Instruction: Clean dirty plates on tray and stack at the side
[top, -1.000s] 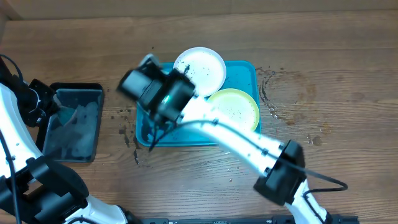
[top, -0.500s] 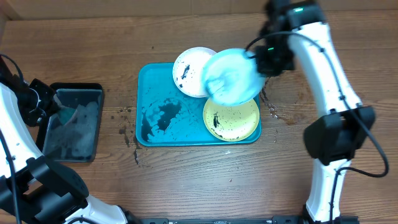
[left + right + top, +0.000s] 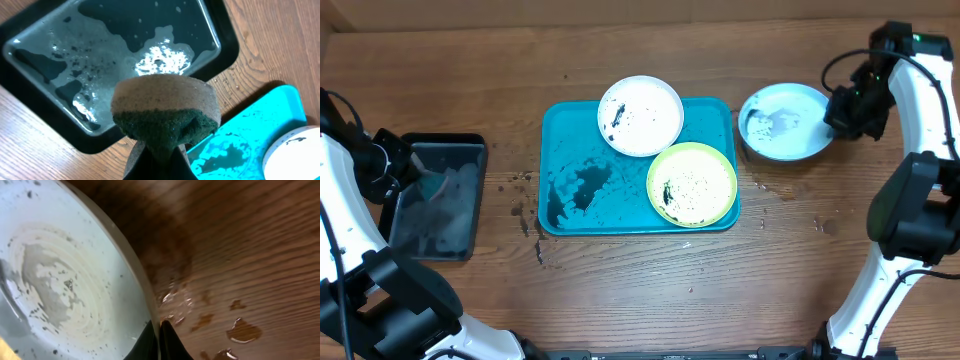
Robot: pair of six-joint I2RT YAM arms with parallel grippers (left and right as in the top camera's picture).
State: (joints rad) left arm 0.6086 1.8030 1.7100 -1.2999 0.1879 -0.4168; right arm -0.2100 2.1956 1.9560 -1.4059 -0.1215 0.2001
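Observation:
The turquoise tray [image 3: 570,140] holds the white plate [image 3: 640,115] at its back edge and the yellow-green-rimmed plate [image 3: 692,183] at its front right; both carry dark specks. The pale teal-rimmed plate [image 3: 783,122] is held above the table to the right of the tray. My right gripper [image 3: 836,112] is shut on this plate's right rim [image 3: 135,275]. My left gripper [image 3: 159,152] is shut on a sponge [image 3: 165,112] with a green scouring face, held above the black tray's [image 3: 30,30] back left part. The turquoise tray's corner shows in the left wrist view [image 3: 270,125].
The black tray [image 3: 440,195] of water stands at the left of the table. Dark wet smears lie on the turquoise tray's left half [image 3: 582,188]. Water drops [image 3: 242,330] spot the wood beside the teal plate.
My right arm has swung from the tray's left side across to the right. It has carried the teal-rimmed plate off the tray and over the table. The left arm has stayed put.

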